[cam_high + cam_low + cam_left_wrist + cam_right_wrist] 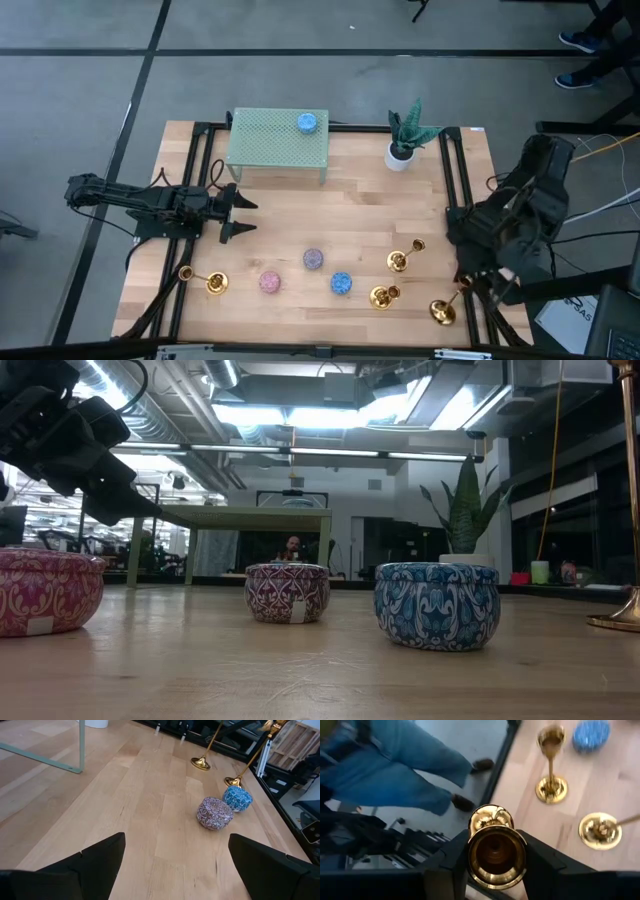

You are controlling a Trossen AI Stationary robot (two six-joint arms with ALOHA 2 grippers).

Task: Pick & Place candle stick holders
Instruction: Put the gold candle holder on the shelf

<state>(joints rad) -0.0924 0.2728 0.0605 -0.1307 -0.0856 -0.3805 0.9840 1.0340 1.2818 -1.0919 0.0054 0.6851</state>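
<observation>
Four brass candle stick holders are in view. One point(205, 282) stands on its base at the near left. Two stand on their bases at the near right point(400, 260) point(384, 296), and also show in the right wrist view point(551, 765) point(600, 830). My right gripper point(470, 286) point(496, 855) is shut on the fourth holder point(445, 310) by the table's near right corner. My left gripper point(245, 215) point(172, 865) is open and empty over the left middle of the table; it also shows in the low view point(70, 440). My right gripper pinches the holder's cup top point(520, 851) between its two fingers point(445, 865), one on each side. The cup's mouth faces the wrist camera and the stem runs away from it. The holder is tilted, base point(443, 312) toward the near edge; I cannot tell whether the base rests on the table.
Pink point(270, 282), purple-grey point(313, 259) and blue point(342, 284) candles sit in the near middle. A green stand point(278, 145) carries another blue candle point(307, 123) at the back. A potted plant point(405, 140) stands at the far right. A person's legs point(405, 765) show beyond the table.
</observation>
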